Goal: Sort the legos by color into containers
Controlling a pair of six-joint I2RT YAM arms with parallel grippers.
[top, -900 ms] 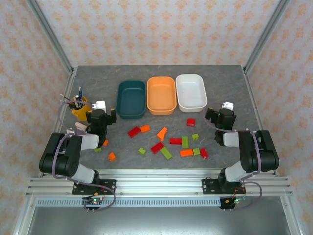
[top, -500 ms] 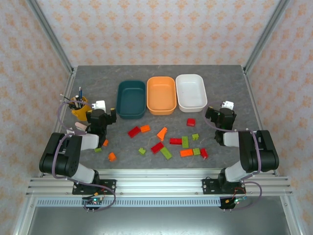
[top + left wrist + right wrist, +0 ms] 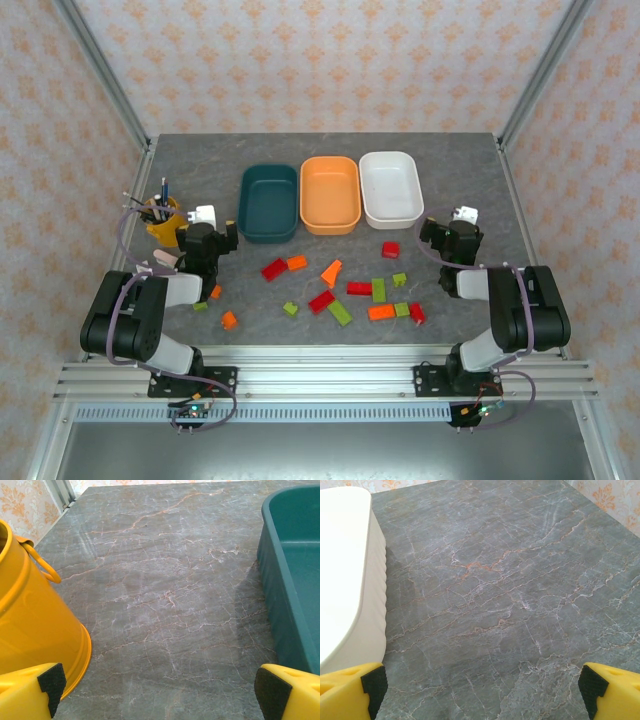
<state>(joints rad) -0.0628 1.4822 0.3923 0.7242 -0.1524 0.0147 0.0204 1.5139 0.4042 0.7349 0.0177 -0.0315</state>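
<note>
Bearing legos (image 3: 359,288), grey marbled table (image 3: 470,165), floral walls (image 3: 330,60)

Across the marbled table (image 3: 165,595) — yellow cup (image 3: 30,630) left, teal tub (image 3: 295,580) right.

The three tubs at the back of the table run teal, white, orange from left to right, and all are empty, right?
Not quite. In the top external view the orange tub is in the middle and the white tub is on the right. The teal tub is on the left, and all three are empty, as you said.
</note>
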